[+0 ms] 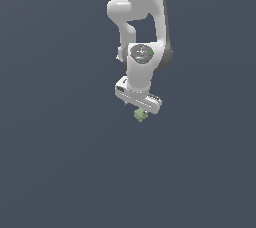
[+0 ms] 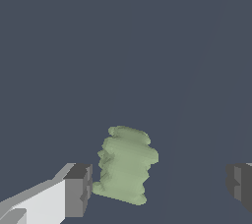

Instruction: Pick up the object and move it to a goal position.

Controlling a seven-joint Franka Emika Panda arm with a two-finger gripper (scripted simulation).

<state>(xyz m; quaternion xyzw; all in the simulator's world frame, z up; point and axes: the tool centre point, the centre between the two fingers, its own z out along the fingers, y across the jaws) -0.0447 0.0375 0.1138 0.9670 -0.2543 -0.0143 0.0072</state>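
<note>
The object [image 2: 125, 164] is a small lumpy pale olive-green chunk. In the wrist view it sits between my two dark fingertips [image 2: 78, 189], close to one and well apart from the other. My gripper [image 2: 158, 186] is open around it. In the exterior view the object [image 1: 140, 115] peeks out just under the white gripper [image 1: 139, 108], whose fingers are mostly hidden by the hand. I cannot tell whether the near finger touches the object.
The white arm [image 1: 142, 17] reaches down from the top of the exterior view. Plain dark grey-blue ground [image 1: 60, 162] lies all around.
</note>
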